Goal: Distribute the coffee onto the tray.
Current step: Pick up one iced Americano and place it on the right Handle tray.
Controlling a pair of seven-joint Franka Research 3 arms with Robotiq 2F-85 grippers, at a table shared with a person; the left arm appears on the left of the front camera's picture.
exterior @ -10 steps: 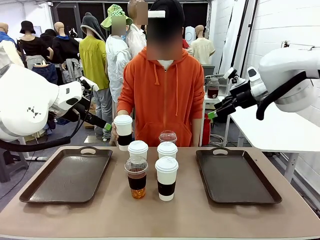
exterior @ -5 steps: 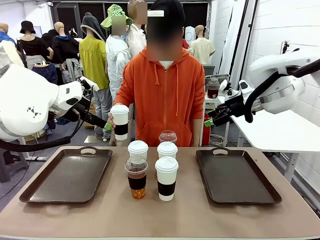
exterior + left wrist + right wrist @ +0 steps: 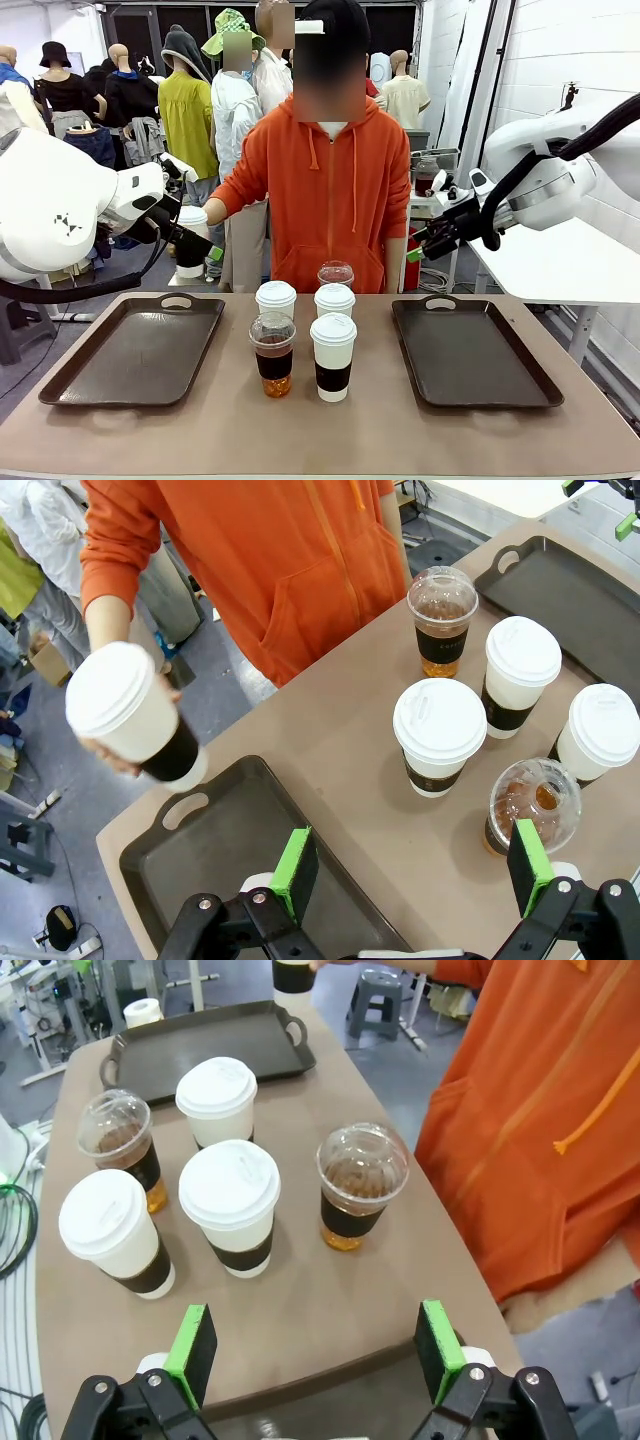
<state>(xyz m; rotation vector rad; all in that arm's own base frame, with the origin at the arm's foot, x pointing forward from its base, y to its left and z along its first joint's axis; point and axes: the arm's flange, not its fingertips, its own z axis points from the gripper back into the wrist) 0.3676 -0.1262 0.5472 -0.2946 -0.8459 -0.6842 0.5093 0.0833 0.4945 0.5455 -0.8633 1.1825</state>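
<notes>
White paper cup point(image 3: 130, 715): up in the air in the person's hand point(image 3: 103, 752), off the table, out past the far end of the left tray point(image 3: 120, 360). It is near the left pincer but not touching it.
Other cups: three paper cups point(image 3: 333, 357) and two clear cups point(image 3: 273, 357) of brown drink stand close together in the middle of the table point(image 3: 300, 430), between the two trays. No cup is on a tray yet.
Risk at the hand-over: the paper cup is soft. A squeeze that is too hard could crush it and pop the lid. A grab that is off to one side, or a hand that lets go too soon, could drop it and spill.
Risk in the bunch: the cups stand so close that a finger reaching for one could bump the next one over. The clear cups look full, so they would make a big mess.
Left pincer point(image 3: 412, 870): wide open, holding nothing, touching nothing. It hangs in the air over the left tray, and the cup is off to one side of it.
Right pincer point(image 3: 315, 1338): wide open too, holding nothing. It is high up, by the far end of the right tray point(image 3: 470, 360).
Trays: both dark, both bare.
</notes>
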